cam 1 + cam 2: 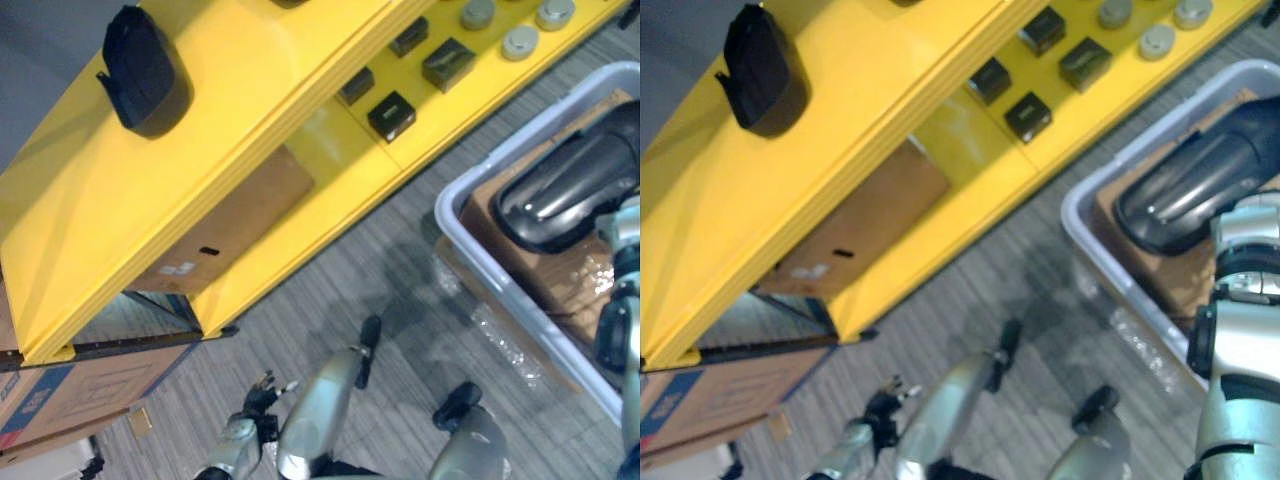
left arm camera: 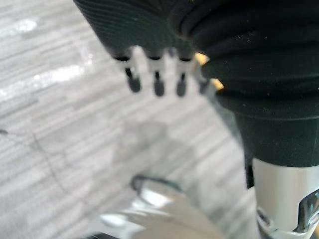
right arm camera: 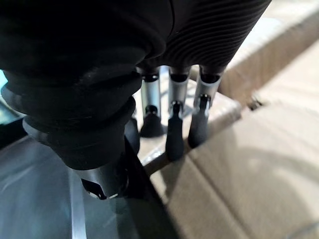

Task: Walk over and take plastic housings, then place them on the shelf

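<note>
Risks first: housing (image 1: 565, 190) in bin (image 1: 447, 205) looks glossy and rounded, with a clear thin rim for fingers, but could still slip or roll out of a one-hand pinch; may need a wrap round the narrow end, or both hands. R hand (image 3: 175, 119) at edge of card liner (image 1: 560, 275), tips close to or on it (contact not clear); could snag a liner flap instead of the part, or drag liner up w/ it. Bin wall close by R wrist, so a knock on lift-out is possible. L hand (image 2: 156, 74) hangs low over floor (image 1: 380, 270), well apart from bin; no quick support if part tips. Shelf (image 1: 230, 150) top looks slick; a curved shell set near the lip could slide off. Hand states: R fingers straight, side by side, nothing held; L fingers straight, relaxed, nothing held. Task parts: housing lies in bin on liner, ungrasped; second housing (image 1: 140, 70) on shelf top tier. Materials: both housings black plastic, shell-shaped, bin one shiny w/ highlights, shelf one more matte. Bin pale grey plastic, rounded rim. Liner brown card. Shelf yellow, smooth, stepped front edge. Floor grey ribbed carpet. Lower tier: small black boxes (image 1: 391, 115), grey round caps (image 1: 520, 42). Brown carton (image 1: 240, 215) under shelf.
</note>
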